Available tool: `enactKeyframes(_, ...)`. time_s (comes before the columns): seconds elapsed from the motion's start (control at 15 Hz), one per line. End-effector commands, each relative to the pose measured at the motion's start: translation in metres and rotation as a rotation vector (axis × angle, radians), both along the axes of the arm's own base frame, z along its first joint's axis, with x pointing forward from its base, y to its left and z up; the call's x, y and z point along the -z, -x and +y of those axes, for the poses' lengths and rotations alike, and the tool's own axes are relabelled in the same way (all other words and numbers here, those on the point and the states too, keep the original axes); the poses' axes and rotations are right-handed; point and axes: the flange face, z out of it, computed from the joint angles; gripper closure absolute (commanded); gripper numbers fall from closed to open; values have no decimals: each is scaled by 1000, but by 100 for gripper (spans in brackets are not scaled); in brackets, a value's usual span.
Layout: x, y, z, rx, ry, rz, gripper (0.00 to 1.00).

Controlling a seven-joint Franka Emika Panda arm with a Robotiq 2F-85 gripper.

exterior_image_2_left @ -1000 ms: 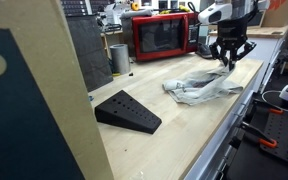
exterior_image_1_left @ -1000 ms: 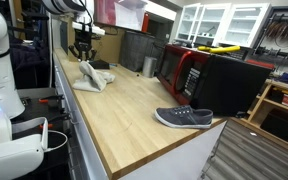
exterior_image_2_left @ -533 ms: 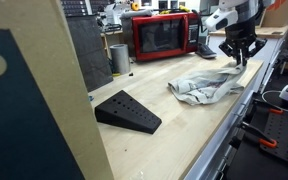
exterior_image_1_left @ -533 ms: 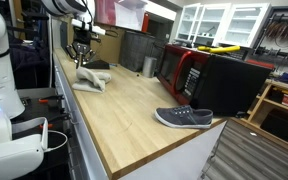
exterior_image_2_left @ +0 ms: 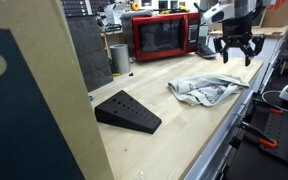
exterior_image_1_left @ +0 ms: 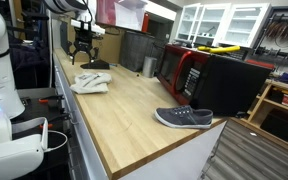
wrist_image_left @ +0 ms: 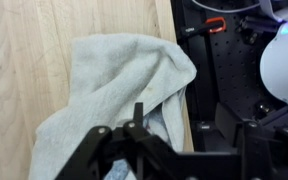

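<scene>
The crumpled towel (exterior_image_2_left: pixel 206 90) lies lengthwise along the wooden counter (exterior_image_2_left: pixel 174 130) edge in a workshop. The tool (exterior_image_2_left: pixel 234 55) hangs above it, fingers apart.

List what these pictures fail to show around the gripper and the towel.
- Wrist view: the gripper's own dark linkage covers the lower part of the towel, and the bottom edge cuts both off.
- Exterior view: a tan panel in the foreground hides one end of the table.
</scene>
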Motion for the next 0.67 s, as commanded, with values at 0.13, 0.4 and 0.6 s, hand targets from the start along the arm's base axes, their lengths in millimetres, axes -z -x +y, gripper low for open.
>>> enactKeyframes(0.13,7,-20,-13,203,-216,-67,0)
enactKeyframes(0.4,32,-39,-23,321,-328,-76,0)
enactKeyframes(0.6,52,-54,-21,400,-389,-87,0)
